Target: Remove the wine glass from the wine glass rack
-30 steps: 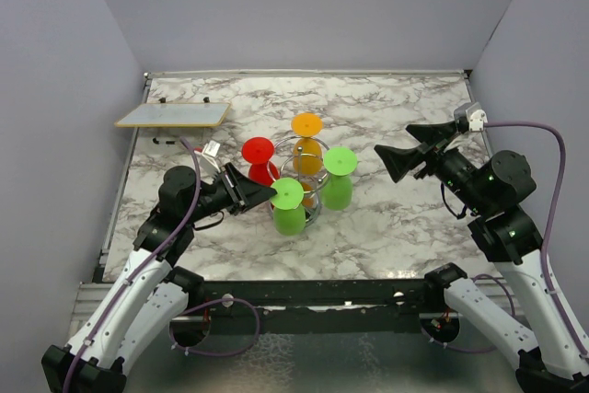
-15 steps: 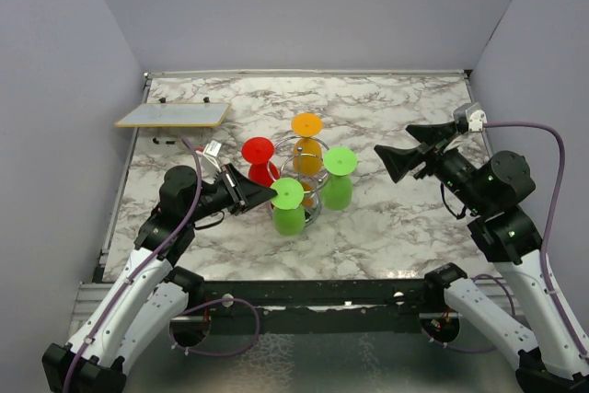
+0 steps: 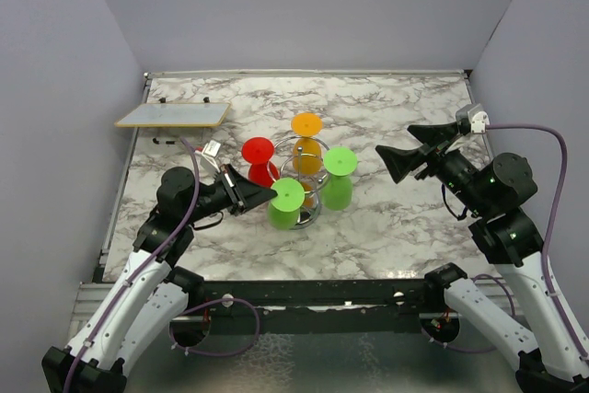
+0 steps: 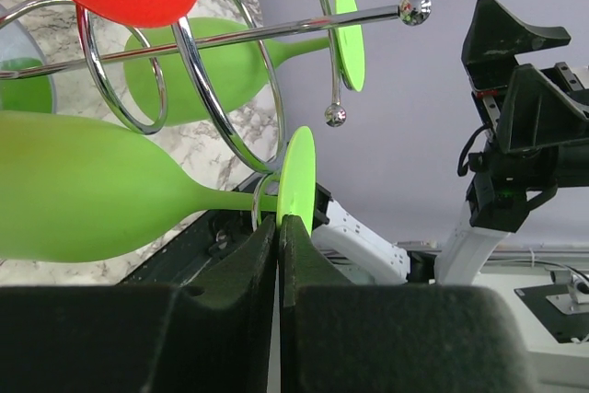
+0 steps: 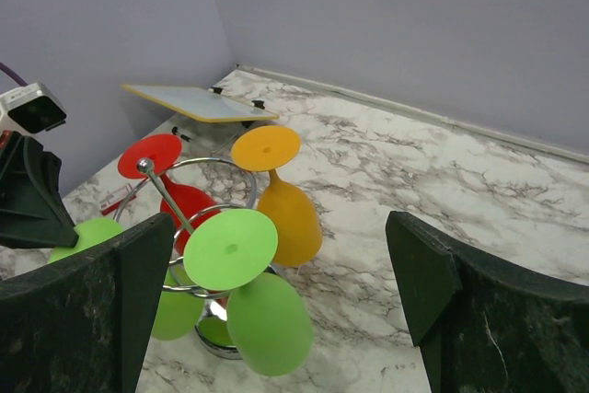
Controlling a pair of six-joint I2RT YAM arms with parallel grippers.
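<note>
Nearest the arm bases, the left claw [image 4: 279, 223] is pinched shut on the thin edge of the round foot [image 4: 296, 177] of the near green wine glass [image 3: 285, 204]. That glass hangs bowl-down from the wine glass rack [image 3: 296, 161], its stem threaded through a chrome wire loop.

It looks like matte plastic, so it is probably light, stiff and not very fragile. The foot is only a thin disc, though, so an edge grip could let the hanging bowl pivot or slip. A hold on the stem just under the foot would likely be steadier. The stem probably has to slide out along the loop's opening.

Behind it hang the red [image 3: 259, 158], second green [image 3: 338, 181] and orange [image 3: 306, 140] glasses. Well to the right, the right claw [image 3: 392, 142] hovers above the tabletop [image 3: 405, 218], spread wide and empty.
</note>
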